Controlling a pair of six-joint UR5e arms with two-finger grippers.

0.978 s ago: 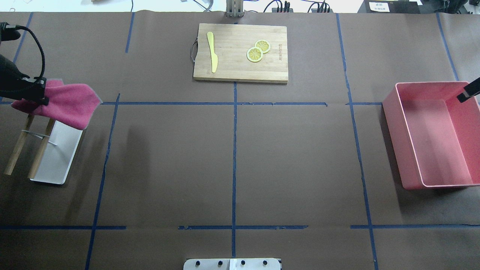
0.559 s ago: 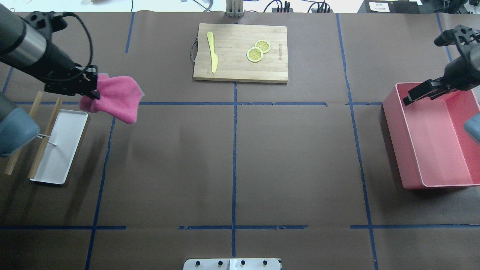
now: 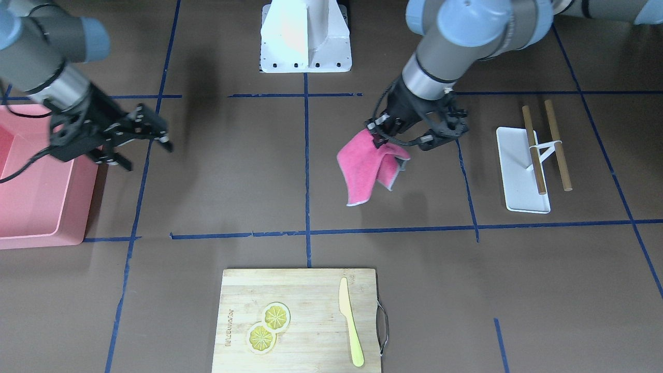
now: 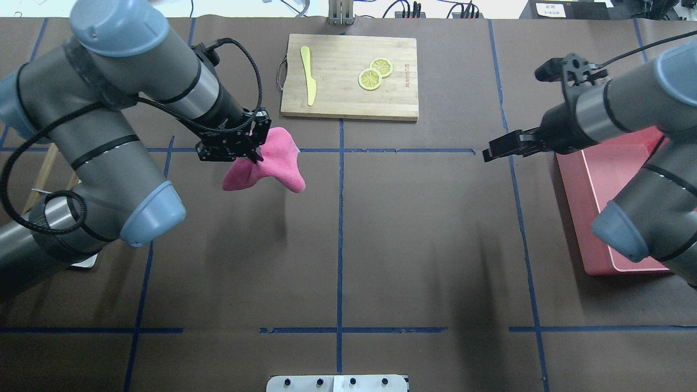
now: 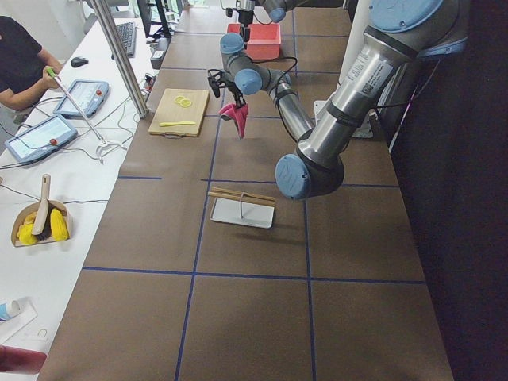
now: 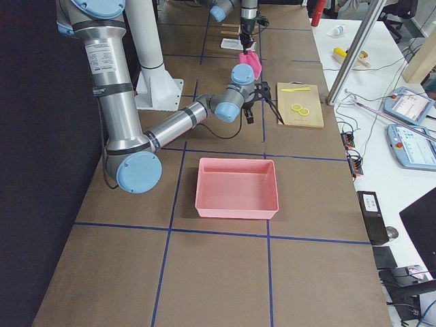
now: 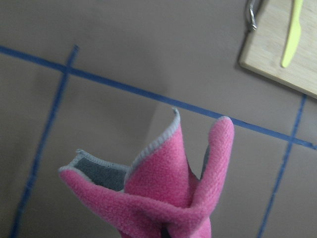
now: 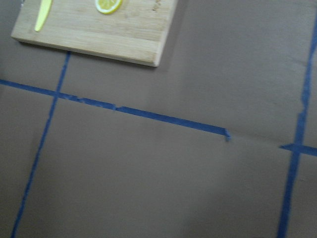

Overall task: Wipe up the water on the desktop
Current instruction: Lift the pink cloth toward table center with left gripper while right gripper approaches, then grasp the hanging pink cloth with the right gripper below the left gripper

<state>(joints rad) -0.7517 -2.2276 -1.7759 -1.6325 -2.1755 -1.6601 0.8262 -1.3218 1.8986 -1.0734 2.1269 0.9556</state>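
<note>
The desktop [image 4: 435, 234] spreads between the grippers, which are well apart. Left of its middle tape line the left gripper [image 4: 255, 154] pinches a hanging pink cloth [image 4: 279, 166]. The right gripper [image 3: 148, 157] gapes wide just beside the pink bin [image 3: 31, 235]. The print on the far cutting board [image 4: 348, 100] is too small to read.

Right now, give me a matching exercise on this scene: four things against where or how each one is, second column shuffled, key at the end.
Things
1. pink cloth
2. yellow knife
3. right gripper
4. white rack

Places or states
A. lying on the bamboo cutting board
B. open, holding nothing
C. standing on the desktop, on the robot's left side
D. hanging from the shut left gripper

Pairs: 1-D, 2-A, 3-B, 4-C
</note>
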